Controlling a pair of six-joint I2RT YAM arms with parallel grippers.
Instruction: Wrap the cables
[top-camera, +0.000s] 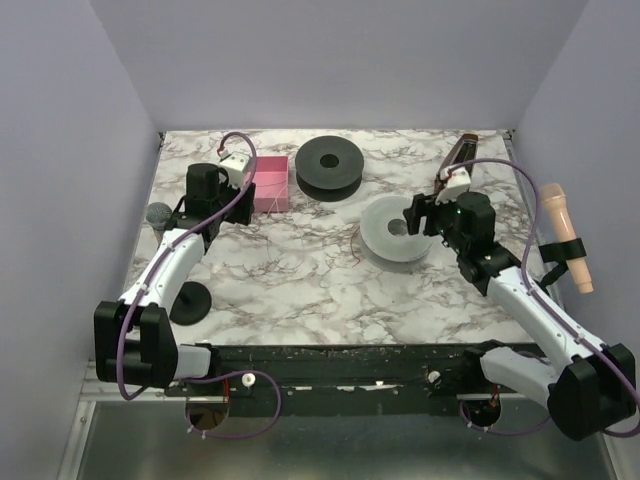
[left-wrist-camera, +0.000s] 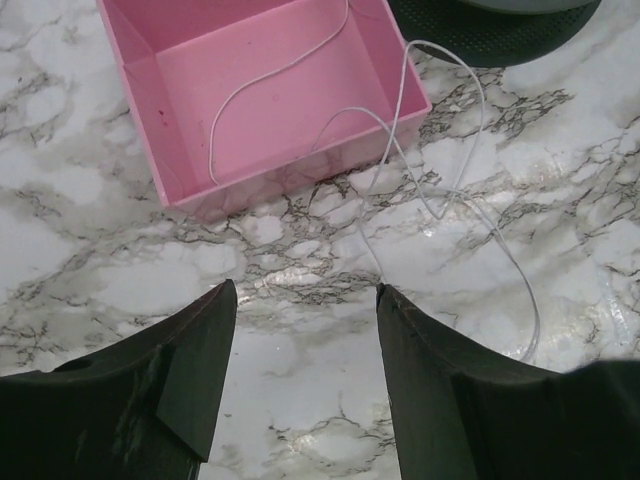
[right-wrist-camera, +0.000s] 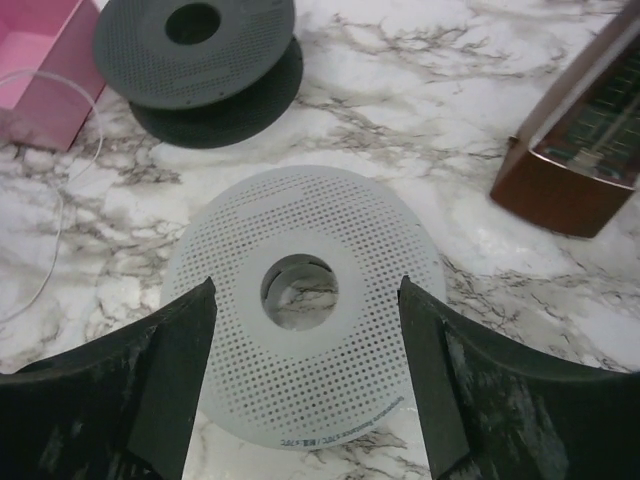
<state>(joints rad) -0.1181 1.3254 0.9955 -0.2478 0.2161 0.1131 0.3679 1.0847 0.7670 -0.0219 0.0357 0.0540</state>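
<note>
The cable is a very thin wire. In the left wrist view it looks pale and runs in loose loops (left-wrist-camera: 211, 150) from inside the pink box (left-wrist-camera: 180, 100) out onto the marble to the right. In the top view a short dark-red arc (top-camera: 357, 248) shows left of the white spool (top-camera: 392, 232). My left gripper (top-camera: 232, 208) (left-wrist-camera: 305, 300) is open and empty, just short of the box. My right gripper (top-camera: 412, 215) (right-wrist-camera: 308, 300) is open, its jaws hanging above the white perforated spool (right-wrist-camera: 300, 330) without touching it. A pale strand (right-wrist-camera: 60, 200) lies left of that spool.
A black spool (top-camera: 330, 165) (right-wrist-camera: 200, 70) lies at the back centre beside the pink box (top-camera: 268, 186). A brown wooden case (top-camera: 455, 160) (right-wrist-camera: 580, 150) stands at the back right. A grey microphone (top-camera: 158, 213), a black disc (top-camera: 190, 300) and a pink microphone (top-camera: 565, 235) are at the sides.
</note>
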